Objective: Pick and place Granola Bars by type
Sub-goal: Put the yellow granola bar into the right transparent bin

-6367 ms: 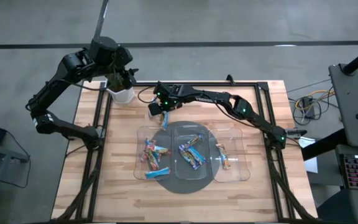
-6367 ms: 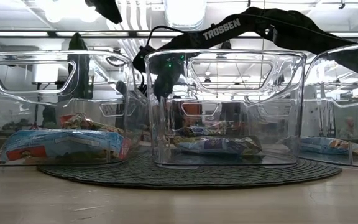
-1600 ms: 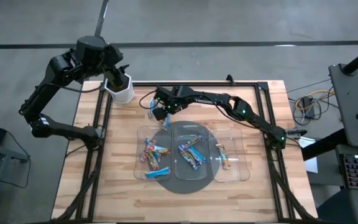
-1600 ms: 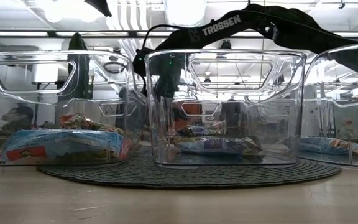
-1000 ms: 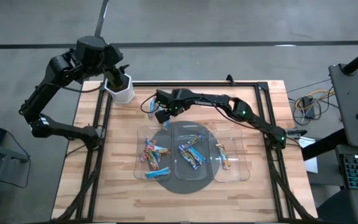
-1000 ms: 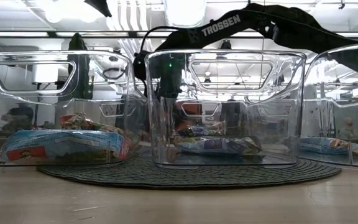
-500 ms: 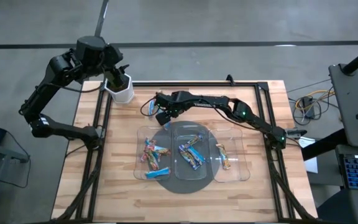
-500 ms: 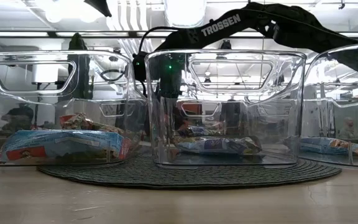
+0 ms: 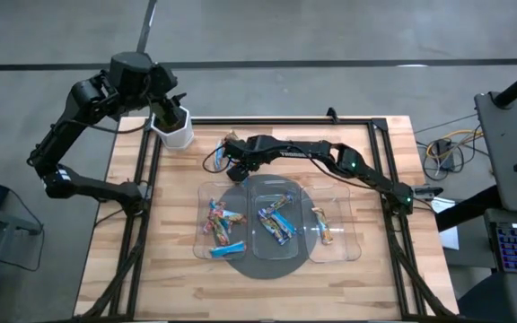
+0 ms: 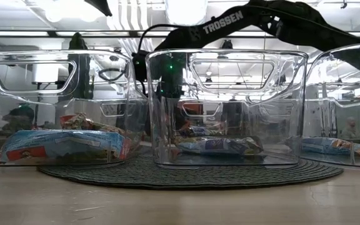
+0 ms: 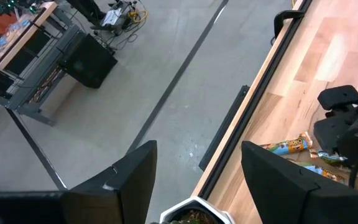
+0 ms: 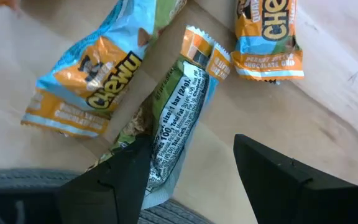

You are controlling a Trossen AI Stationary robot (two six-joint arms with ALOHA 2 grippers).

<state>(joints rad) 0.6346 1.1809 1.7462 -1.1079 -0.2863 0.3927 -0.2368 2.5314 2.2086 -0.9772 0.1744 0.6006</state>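
Three loose light-blue granola bars lie flat on the wood behind the trays (image 9: 219, 158). In the right wrist view one bar (image 12: 180, 118) lies back-side up, with a second bar (image 12: 92, 81) and a third bar (image 12: 267, 38) beside it. My right gripper (image 12: 191, 146) (image 9: 235, 165) is open, low over the loose bars, with its fingers on either side of the back-side-up bar's end. More bars lie sorted in the clear trays: red-pink ones (image 9: 219, 218), blue ones (image 9: 275, 222), tan ones (image 9: 321, 224). My left gripper (image 11: 197, 155) (image 9: 170, 117) waits open above the white cup (image 9: 178, 136). My right gripper comes from above, pointing down, along the bar's length. One finger (image 12: 120, 171) overlaps the bar's near end (image 12: 157, 180) in the picture. Whether it touches the wrapper cannot be told. The bar lies flat on the table.
Three clear trays (image 9: 203, 193) stand side by side on a dark round mat (image 9: 260, 269) at the table's middle, and the low view shows their tall walls (image 10: 227, 59). A black frame (image 9: 380, 135) runs round the table top. Bare wood lies near the front edge.
My right gripper has eased a little toward the table's near edge over the loose bars and stayed open. A tan-ended bar behind it has come into sight. The bars have not shifted.
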